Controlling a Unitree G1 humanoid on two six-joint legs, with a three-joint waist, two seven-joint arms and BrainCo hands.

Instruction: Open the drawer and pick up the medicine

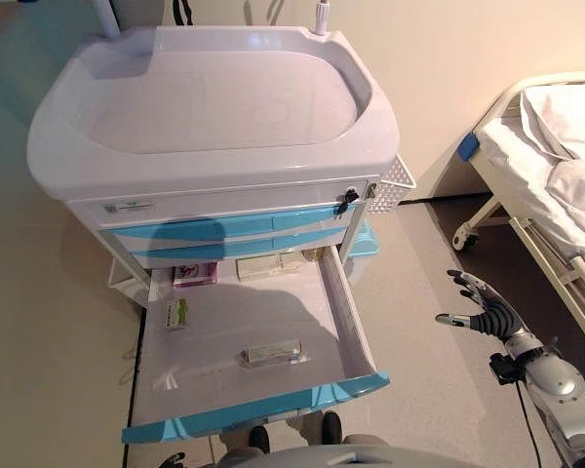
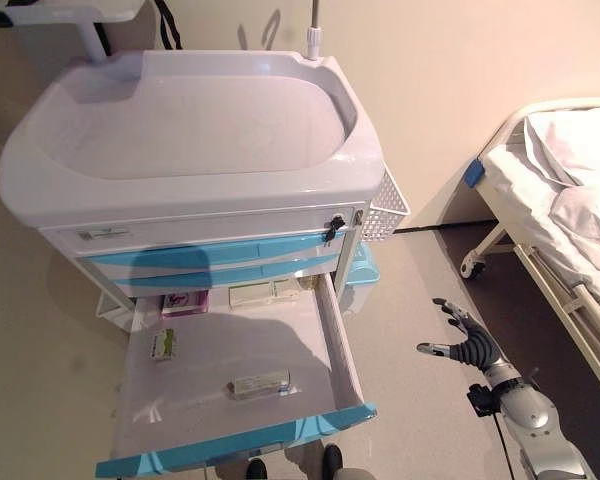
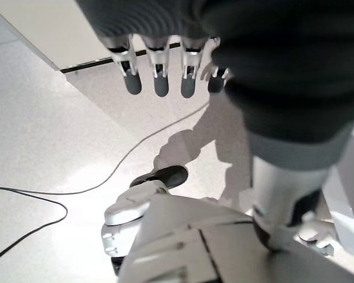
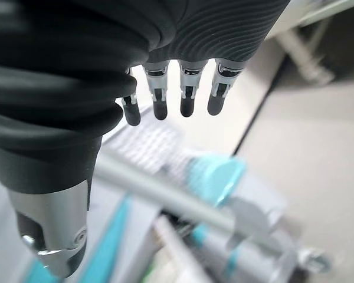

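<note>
Right hand (image 1: 483,307) hangs in the air to the right of the cart (image 1: 214,107), fingers spread and relaxed, holding nothing, well apart from the drawer (image 1: 263,405). Its wrist view shows straight fingers (image 4: 189,97) with the cart's blue trim blurred past them.

Left hand (image 3: 159,65): in its own wrist view and just visible at the bottom edge of the left eye view, fingers straight, empty, pointing at bare floor (image 3: 35,147).

Bottom drawer pulled out toward the robot, blue front nearest. Inside it:
- medicine (image 1: 270,352), a clear blister-type pack, flat near the middle of the drawer floor, toward the front; neither hand touches it
- small green-and-white box (image 1: 178,313) near the left wall
- pink box (image 1: 195,276) and pale boxes (image 1: 270,266) along the back, partly under the cart body

Two blue drawers (image 1: 234,237) above are closed. White wire basket (image 1: 395,185) on the cart's right side. Bed (image 1: 556,166) with white sheets far right.
</note>
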